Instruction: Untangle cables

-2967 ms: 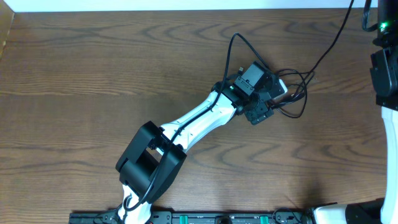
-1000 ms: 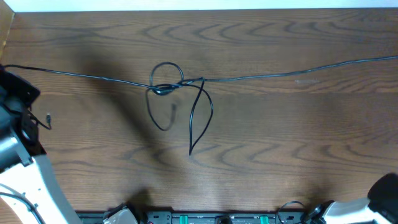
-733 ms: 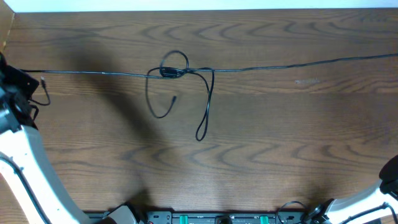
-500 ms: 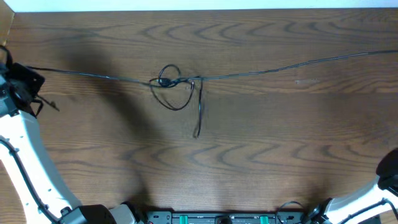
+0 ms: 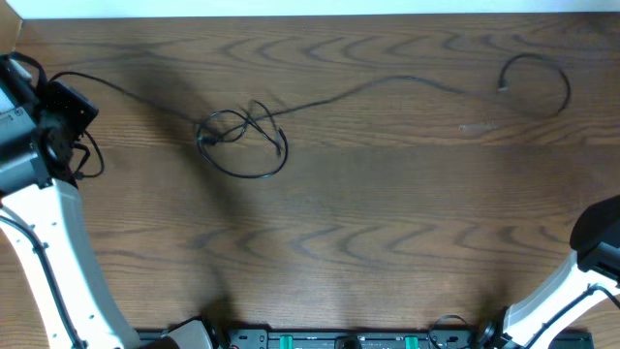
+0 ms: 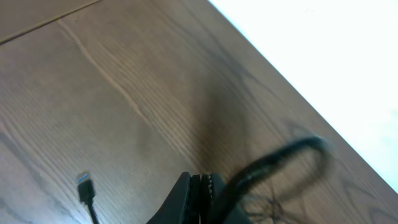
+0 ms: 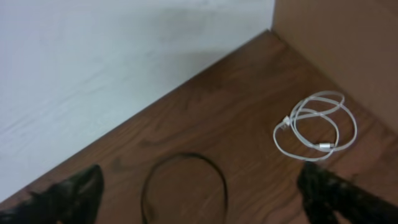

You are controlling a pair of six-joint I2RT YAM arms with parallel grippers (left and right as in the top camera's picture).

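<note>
Black cable [image 5: 387, 85] lies slack on the table [image 5: 387, 223], its knot [image 5: 242, 136] not yet undone. Far left of the knot, the left gripper [image 6: 200, 186] seems clamped on the cable as an anchor. Far right of it, the right gripper [image 7: 199, 186] gapes wide, holding nothing.

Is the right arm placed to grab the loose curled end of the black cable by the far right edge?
Not yet. The curled end of the black cable lies uncovered on the table, but the right gripper hangs open high up, off to the side of it. The white cable lies well aside.
</note>
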